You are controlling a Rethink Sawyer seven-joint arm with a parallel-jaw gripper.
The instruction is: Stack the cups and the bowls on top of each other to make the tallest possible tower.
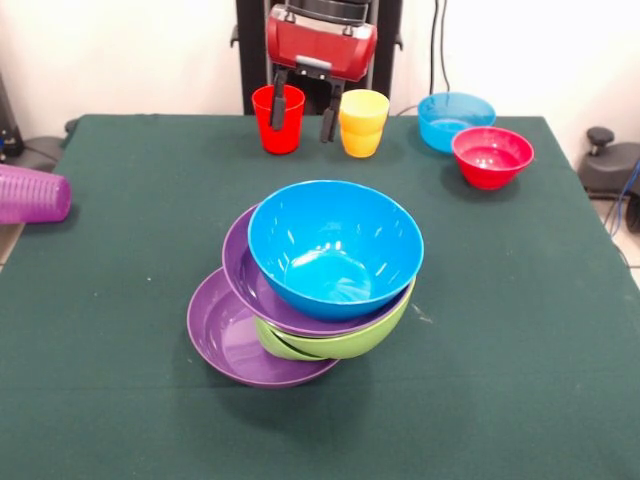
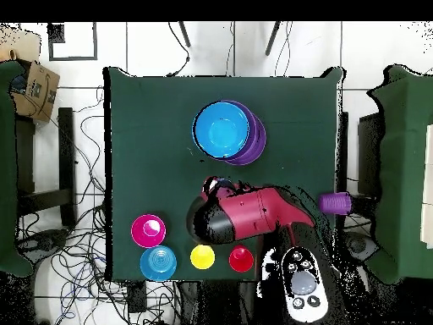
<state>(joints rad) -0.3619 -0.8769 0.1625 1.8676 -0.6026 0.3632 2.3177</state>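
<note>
The tower stands mid-table: a blue bowl (image 1: pixel 335 248) tilts on a purple bowl (image 1: pixel 252 285), over a lime green bowl (image 1: pixel 345 342) and a bottom purple bowl (image 1: pixel 232 340). From overhead the blue bowl (image 2: pixel 221 129) covers most of the stack. At the far edge stand a red cup (image 1: pixel 278 125) and a yellow-orange cup (image 1: pixel 363 122). My gripper (image 1: pixel 304 112) hangs open there. One finger (image 1: pixel 280 103) overlaps the red cup's mouth, and the other sits in the gap between the two cups. A purple cup (image 1: pixel 30 194) lies on its side at the left edge.
A light blue bowl (image 1: pixel 455 118) and a small red bowl (image 1: pixel 492 156) sit at the far right. Overhead, the red arm (image 2: pixel 249 212) reaches over the table between the tower and the row of red cup (image 2: pixel 241 259), yellow cup (image 2: pixel 202 257) and small bowls (image 2: pixel 158 263).
</note>
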